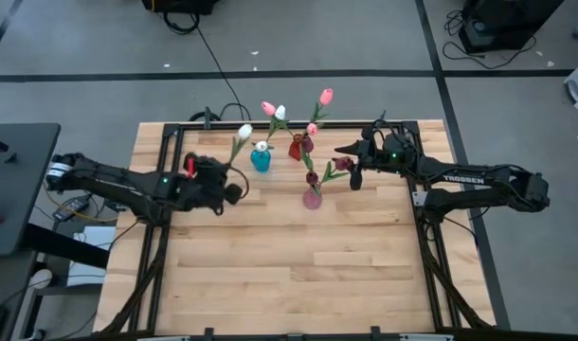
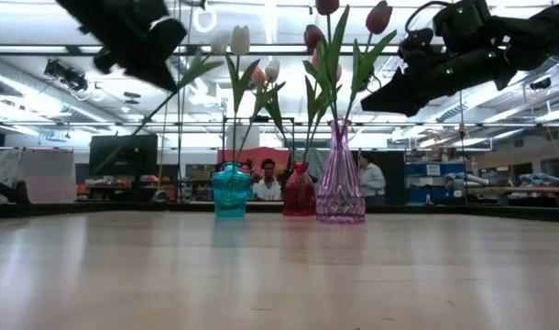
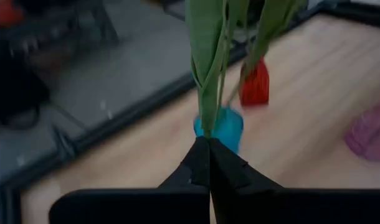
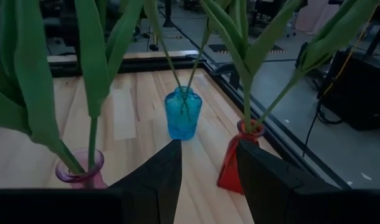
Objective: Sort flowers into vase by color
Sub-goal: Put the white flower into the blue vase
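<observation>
My left gripper is raised left of the blue vase and shut on a white tulip. Two white tulips stand in the blue vase. The red vase holds pink tulips. The purple vase holds dark red tulips. My right gripper hangs open in the air to the right of the purple vase and touches nothing. In the low view the three vases stand in a row on their bases. My left gripper pinches the white tulip's green stem and leaf bases between its two shut fingers, part way along the stem. The tulip is lifted clear and tilted: its head leans toward the blue vase, and its lower stem end hangs free below the gripper.
The vases cluster at the far middle of the wooden table, with bare boards across its near half. A black frame rail runs along the table's edges. Cables lie on the floor beyond the far edge. People show in the room behind the vases in the low view.
</observation>
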Available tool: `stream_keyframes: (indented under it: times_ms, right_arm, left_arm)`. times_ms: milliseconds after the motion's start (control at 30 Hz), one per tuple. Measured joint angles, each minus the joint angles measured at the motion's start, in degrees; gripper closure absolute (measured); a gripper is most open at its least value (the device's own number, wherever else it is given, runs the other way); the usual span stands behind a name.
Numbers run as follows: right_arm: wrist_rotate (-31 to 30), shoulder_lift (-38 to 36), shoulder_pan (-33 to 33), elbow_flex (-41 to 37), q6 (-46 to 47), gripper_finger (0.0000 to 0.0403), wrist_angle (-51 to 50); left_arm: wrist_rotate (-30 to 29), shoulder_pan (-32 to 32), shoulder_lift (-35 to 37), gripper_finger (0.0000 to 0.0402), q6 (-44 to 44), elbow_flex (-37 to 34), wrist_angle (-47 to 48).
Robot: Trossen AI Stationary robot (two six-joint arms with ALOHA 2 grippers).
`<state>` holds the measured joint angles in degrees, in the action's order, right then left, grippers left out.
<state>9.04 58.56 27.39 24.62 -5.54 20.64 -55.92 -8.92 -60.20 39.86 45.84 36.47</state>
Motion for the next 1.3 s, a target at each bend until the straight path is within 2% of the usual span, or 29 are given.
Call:
stream_keyframes:
  times_ms: [133,300,467,633,767,900,1033,1300]
  right_arm:
    - [0.01,0.2,-0.7,0.0,0.0,0.0241,0.33]
    - [-0.39,0.2,-1.04,0.0,-0.28,0.0241,0.34]
    - [-1.48,0.2,-1.02,0.0,-0.56,0.0241,0.7]
    - [-3.67,0.2,-1.02,0.0,-0.63,0.0241,1.07]
    - [-4.09,0.2,-1.02,0.0,-0.49,0.0241,1.14]
    - [-4.09,0.2,-1.08,-0.01,0.4,0.0241,0.29]
    - [-4.81,0.2,-1.45,-0.02,0.44,0.0241,-1.06]
    - [-5.16,0.2,-1.59,-0.02,0.71,0.0241,-0.58]
  left_arm:
    - [1.81,6.33,1.33,0.0401,-18.33,0.0,-13.8]
    - [12.71,18.2,3.55,0.0401,-33.92,0.02,-27.26]
    - [28.85,28.97,3.14,0.0401,-40.41,0.02,-39.96]
    - [41.85,33.36,-2.1,0.0401,-41.2,0.09,-50.46]
    - [44.04,33.5,-7.7,0.0401,-42.08,-0.5,-57.66]
    - [45.07,33.66,-11.41,0.0401,-41.45,-3.98,-68.05]
    - [44.83,34.29,-11.76,0.0401,-40.27,-8.51,-75.54]
    - [43.79,34.81,-11.81,0.0401,-37.17,-15.63,-81.4]
